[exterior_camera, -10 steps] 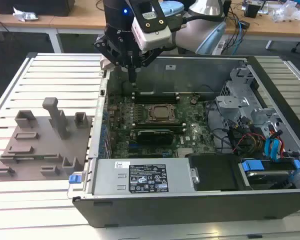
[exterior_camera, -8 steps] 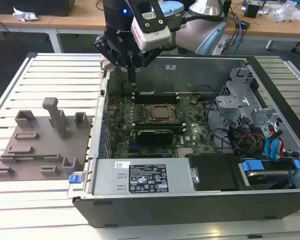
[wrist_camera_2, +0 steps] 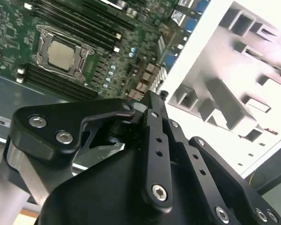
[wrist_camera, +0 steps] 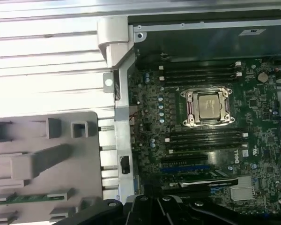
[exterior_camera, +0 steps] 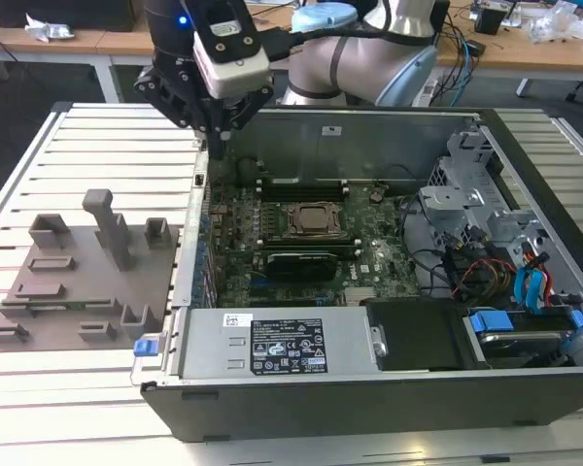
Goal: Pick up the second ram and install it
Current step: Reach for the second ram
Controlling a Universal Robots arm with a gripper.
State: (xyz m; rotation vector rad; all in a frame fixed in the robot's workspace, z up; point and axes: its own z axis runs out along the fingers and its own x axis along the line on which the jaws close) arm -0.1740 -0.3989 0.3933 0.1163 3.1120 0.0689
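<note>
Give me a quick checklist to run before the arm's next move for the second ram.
1. The second ram lies in the grey fixture: ok.
2. The tool is over that ram: not ok, it hangs above the case wall.
3. The case is open, with the motherboard exposed: ok.
4. A memory slot beside the CPU socket is free: ok.

The motherboard (wrist_camera: 152,122) is showing dark green, the fixture (exterior_camera: 78,282) grey, the claw (exterior_camera: 216,146) black; the desk (exterior_camera: 97,146) is gleaming white in ribbed stripes.
</note>
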